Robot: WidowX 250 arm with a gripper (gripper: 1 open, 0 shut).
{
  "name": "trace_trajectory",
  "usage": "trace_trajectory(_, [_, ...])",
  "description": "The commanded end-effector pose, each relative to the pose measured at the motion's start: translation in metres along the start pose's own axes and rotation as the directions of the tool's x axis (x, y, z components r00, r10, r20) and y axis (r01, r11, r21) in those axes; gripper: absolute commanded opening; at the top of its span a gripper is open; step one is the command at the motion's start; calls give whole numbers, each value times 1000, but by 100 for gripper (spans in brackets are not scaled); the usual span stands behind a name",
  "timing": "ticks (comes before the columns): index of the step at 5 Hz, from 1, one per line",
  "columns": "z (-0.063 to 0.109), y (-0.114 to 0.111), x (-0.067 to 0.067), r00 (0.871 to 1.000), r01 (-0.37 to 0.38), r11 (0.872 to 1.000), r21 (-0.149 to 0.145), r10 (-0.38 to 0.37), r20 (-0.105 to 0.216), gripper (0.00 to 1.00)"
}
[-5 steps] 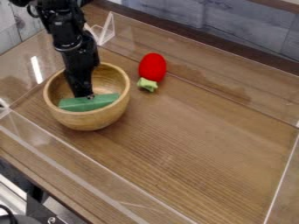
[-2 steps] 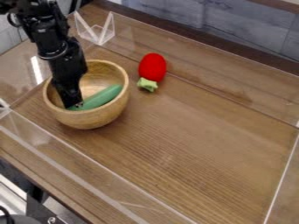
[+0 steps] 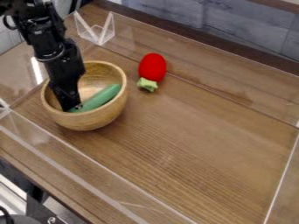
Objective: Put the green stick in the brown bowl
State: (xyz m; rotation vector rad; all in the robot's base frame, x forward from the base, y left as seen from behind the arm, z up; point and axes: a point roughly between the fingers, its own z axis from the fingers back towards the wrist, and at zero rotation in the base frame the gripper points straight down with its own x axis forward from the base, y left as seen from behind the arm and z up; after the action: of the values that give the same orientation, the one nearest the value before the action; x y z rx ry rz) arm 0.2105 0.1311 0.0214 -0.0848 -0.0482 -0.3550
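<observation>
A wooden table (image 3: 198, 140) with a warm brown grain fills most of what I can see, fenced in by low clear acrylic walls (image 3: 282, 188) along its edges. Behind it runs a grey plank-patterned backdrop (image 3: 222, 26).

The black robot arm (image 3: 45, 35) comes down from the upper left corner, reaching straight down into the brown bowl (image 3: 84, 96), which sits near the left side of the table. It is a round, light wooden bowl with a thick rim.

The gripper (image 3: 68, 101) is down inside the bowl, at its left half, with its jaws drawn together. From here I cannot make out whether they pinch anything or merely touch it.

The green stick (image 3: 100, 94) lies inside the bowl, slanting from beside the gripper's tip up toward the right part of the rim; its near end is hidden behind the gripper.

Just to the right of the bowl, clear of it, a red strawberry-shaped toy (image 3: 151, 69) with a green stem end lies on the table.
</observation>
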Motion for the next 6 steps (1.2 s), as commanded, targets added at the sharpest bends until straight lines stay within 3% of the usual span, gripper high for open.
trace_trajectory(1, [4,-13,-9,999,-42,999,-24,42,-18,100])
trace_trajectory(4, [21,-20,-21,986,-165,986,-15,165,-21,100])
trace_trajectory(6, [9,-6,-18,964,-266,964,-12,266,-12,100])
